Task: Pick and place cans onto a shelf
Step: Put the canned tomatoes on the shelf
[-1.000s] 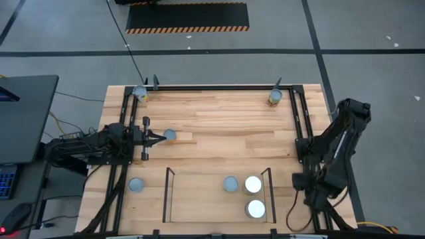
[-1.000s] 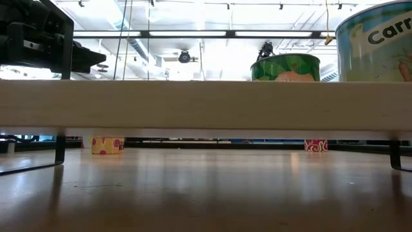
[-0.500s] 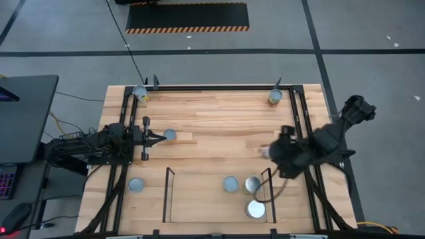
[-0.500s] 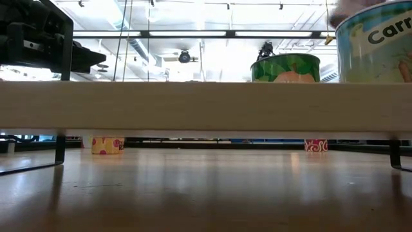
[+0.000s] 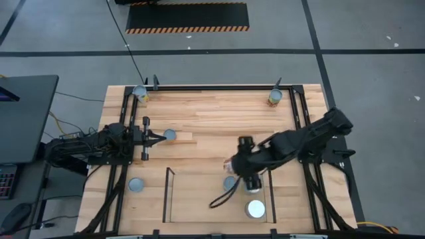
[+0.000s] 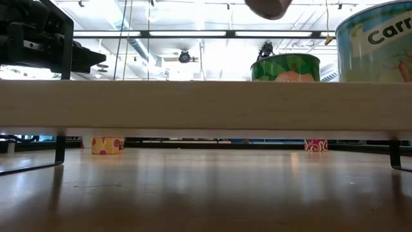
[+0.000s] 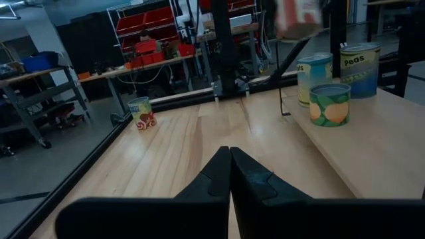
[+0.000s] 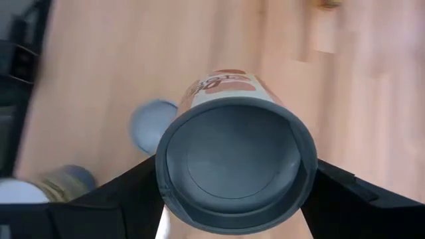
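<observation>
My right gripper is shut on a can with a red and white label, held in the air over the shelf, a light-wood bay between thin dark rails. The held can also shows in the low view. On the shelf stand a grey-topped can and two white-topped cans, one partly under my arm. My left gripper is shut and empty, its tips beside a grey-topped can. My right gripper pinches the can's round side wall between its two fingers, one on each side. The fingers point steeply down along the can, whose grey end faces the wrist camera. The can is lifted clear, high above the shelf.
Loose cans stand at the far left corner, the far right corner and left of the shelf. A black outer frame runs round the table. Seen from table height, the shelf is a raised board.
My right arm has swung out from the table's right edge toward the left, carrying the can in over the shelf. It now covers part of one white-topped can. The left arm has kept still.
</observation>
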Available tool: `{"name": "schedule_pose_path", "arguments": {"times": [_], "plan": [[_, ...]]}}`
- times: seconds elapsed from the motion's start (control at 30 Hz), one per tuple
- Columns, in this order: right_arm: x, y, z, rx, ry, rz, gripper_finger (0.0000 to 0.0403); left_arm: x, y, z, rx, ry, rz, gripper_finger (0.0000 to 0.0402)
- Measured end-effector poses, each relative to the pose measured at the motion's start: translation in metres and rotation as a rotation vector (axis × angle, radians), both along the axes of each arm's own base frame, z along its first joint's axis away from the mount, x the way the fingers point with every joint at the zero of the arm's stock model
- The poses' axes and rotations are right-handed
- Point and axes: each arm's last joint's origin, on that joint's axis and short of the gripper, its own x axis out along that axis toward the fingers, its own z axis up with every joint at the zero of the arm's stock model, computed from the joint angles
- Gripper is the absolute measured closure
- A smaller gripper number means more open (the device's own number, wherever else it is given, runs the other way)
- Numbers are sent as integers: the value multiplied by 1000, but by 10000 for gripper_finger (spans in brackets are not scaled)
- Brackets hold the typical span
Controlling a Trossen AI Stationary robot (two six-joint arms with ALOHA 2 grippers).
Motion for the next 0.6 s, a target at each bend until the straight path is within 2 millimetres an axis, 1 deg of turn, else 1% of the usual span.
{"name": "schedule_pose_path", "arguments": {"times": [0.1,0.2,0.43,0.5,0.6], "plan": [[18,13,-9,43,29,4,108,0,0,0,0,0,0,390],[30,28,-24,76,78,1,108,0,0,0,0,0,0,390],[43,63,-65,130,199,73,108,0,0,0,0,0,0,390],[47,70,-76,173,241,92,108,0,0,0,0,0,0,390],[52,75,-90,203,288,83,108,0,0,0,0,0,0,390]]}}
